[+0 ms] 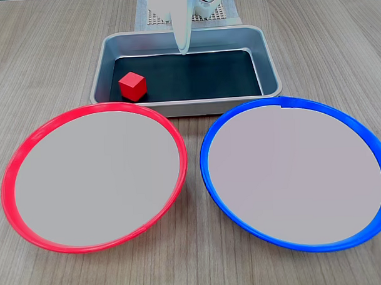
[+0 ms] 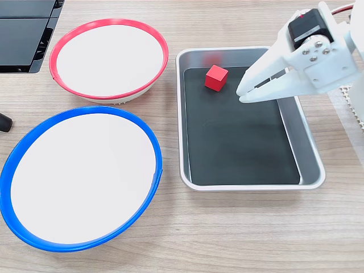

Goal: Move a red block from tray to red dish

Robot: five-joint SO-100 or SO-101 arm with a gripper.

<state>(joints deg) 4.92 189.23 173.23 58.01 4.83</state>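
Gripper (image 2: pixel 243 94) poised over the tray (image 2: pixel 310 153), fingers nearly together and apparently empty. The block (image 2: pixel 216 77) rests on the tray floor, apart from the fingertips, on the side nearer the red dish (image 2: pixel 108 25), which is empty.

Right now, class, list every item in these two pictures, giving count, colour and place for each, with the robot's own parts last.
red block: one, bright red, on the tray's black floor, in a corner.
tray: one, grey metal, behind both dishes in a fixed view.
red dish: one, red rim, pale centre, nothing on it.
blue dish: one, blue rim, pale centre, beside the red dish.
table: one, light wood grain.
black panels: dark, at a corner in a fixed view.
gripper: one, white, over the tray near the block, fingers close together, holding nothing.
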